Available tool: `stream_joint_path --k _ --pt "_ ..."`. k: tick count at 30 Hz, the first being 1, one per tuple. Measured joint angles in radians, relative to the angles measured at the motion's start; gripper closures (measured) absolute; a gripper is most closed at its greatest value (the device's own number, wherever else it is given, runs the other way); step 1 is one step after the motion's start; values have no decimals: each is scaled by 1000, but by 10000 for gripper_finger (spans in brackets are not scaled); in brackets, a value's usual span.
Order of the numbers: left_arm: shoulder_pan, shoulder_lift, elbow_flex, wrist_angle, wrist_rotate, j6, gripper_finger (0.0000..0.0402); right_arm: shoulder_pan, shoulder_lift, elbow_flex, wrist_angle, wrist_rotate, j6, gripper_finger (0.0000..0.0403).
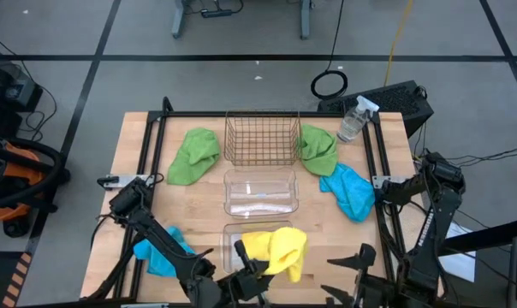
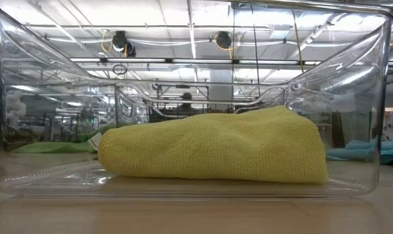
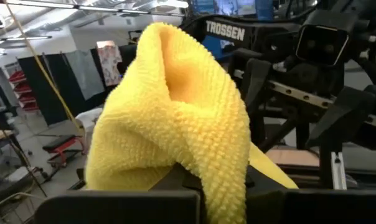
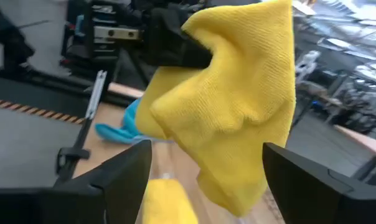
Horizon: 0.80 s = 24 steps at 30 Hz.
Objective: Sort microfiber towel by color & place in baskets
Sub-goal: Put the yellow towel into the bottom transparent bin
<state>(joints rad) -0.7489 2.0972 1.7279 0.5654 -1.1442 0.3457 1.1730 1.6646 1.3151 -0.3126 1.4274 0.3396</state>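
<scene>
Wood table (image 1: 139, 137); grey floor (image 1: 241, 77). Left tool (image 1: 252, 262) clenched on yellow towel (image 1: 280, 248); right tool (image 1: 361, 261) released.

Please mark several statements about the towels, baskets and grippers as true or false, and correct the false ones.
1. The left gripper is shut on a yellow towel. True.
2. The wire basket holds a green towel. False: it is empty; one green towel lies on the table at its left side and the other green towel at its right.
3. A second yellow towel lies inside the near clear basket. True.
4. The right gripper grips a blue towel. False: it is open and holds nothing.
5. Both blue towels are in the middle clear basket. False: one blue towel and the other blue towel lie on the table.
</scene>
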Motion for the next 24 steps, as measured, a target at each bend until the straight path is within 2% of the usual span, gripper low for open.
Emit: stream_joint_path --k 4,14,17,22,24 --pt "19 0 0 -6 73 -48 389 -28 0 0 46 -5 2 92" --pt "56 0 0 -27 291 -78 388 -178 0 0 145 -228 31 22" --pt "61 0 0 -56 341 -79 388 -210 0 0 169 -295 16 17" --pt "67 0 0 -85 365 -77 388 -238 0 0 242 -486 -51 17" --pt "68 0 0 -86 396 -72 388 -245 0 0 263 -515 -69 22"
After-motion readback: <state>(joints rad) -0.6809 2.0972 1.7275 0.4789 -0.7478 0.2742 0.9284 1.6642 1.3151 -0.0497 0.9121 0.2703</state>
